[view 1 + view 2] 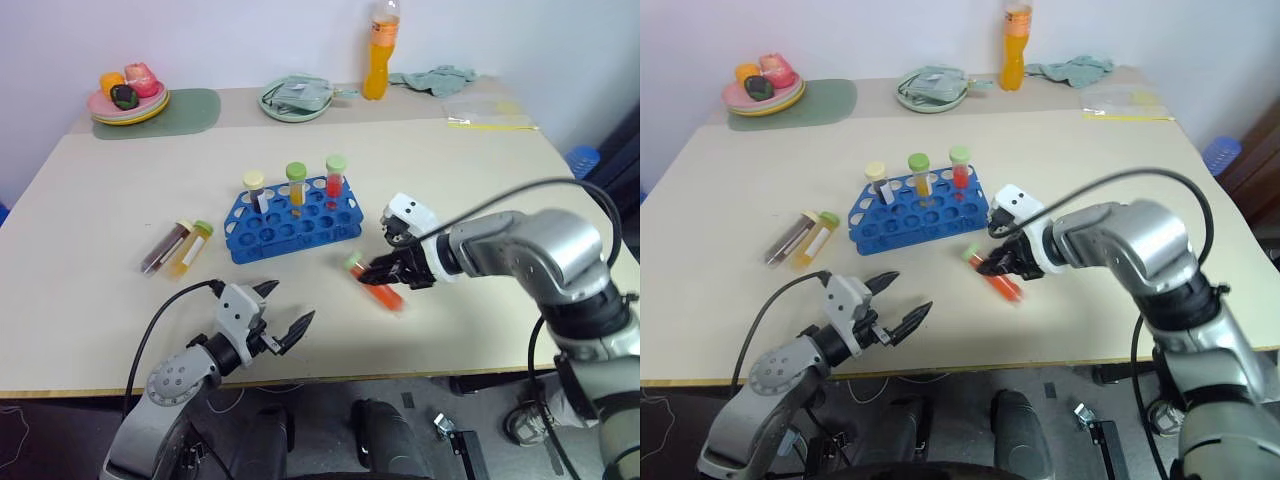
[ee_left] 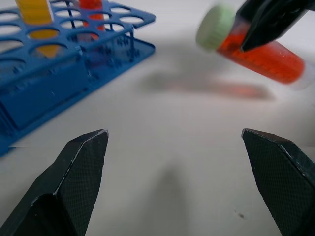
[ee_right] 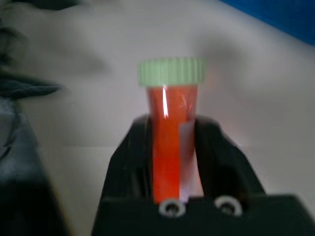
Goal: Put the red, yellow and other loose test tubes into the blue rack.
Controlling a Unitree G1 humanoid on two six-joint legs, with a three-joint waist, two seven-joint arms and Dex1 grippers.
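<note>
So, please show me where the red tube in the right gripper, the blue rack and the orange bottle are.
red tube (image 3: 166,147): right wrist view, on its red body between the fingers.
blue rack (image 1: 290,240): left eye view, on its front wall.
orange bottle (image 1: 376,70): left eye view, on its orange body.

3 tubes (image 1: 296,185) stand in the rack (image 1: 292,226); 2 tubes (image 1: 178,247) lie left.

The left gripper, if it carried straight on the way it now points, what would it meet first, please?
Probably the red-liquid test tube with the green cap, held by the right gripper. In the left wrist view it lies ahead of the open left gripper, toward one finger's side. Depth is unclear, so it might pass beneath it over the bare beige table.
</note>
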